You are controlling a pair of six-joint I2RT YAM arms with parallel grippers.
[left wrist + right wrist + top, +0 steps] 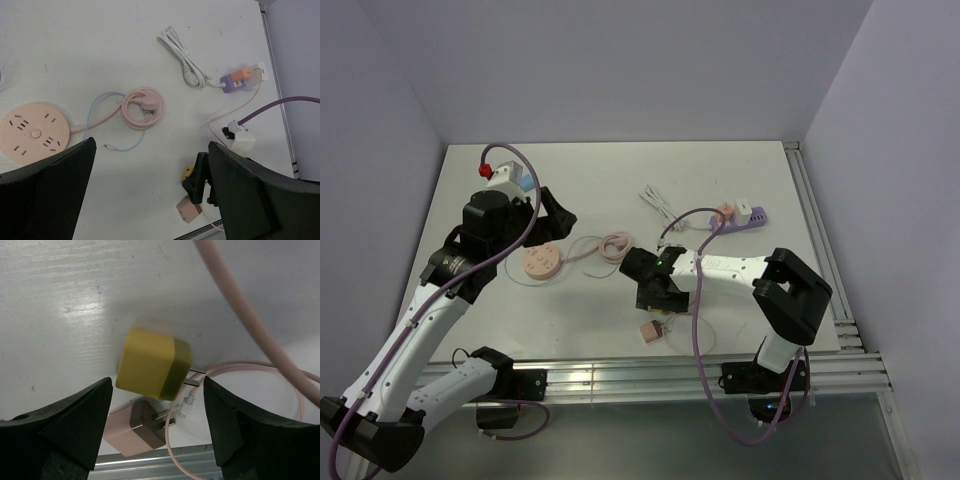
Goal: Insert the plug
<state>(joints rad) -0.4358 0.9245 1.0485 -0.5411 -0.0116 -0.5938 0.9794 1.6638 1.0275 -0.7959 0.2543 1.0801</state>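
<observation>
The right tool [156, 390] is hovering open astride the yellow plug [150, 362] for a grasp; the left tool [150, 150] is hanging open, idle.

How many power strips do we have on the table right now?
2: the round pink strip left of centre, and the purple strip at the far right. Another could be hidden from view.

No readable text, label, brand, number or sign is showing in any view, with nothing legible appearing on the yellow charger [152, 365], the pink charger [135, 432], the round pink power strip [34, 134] or the purple adapter [232, 84].
</observation>
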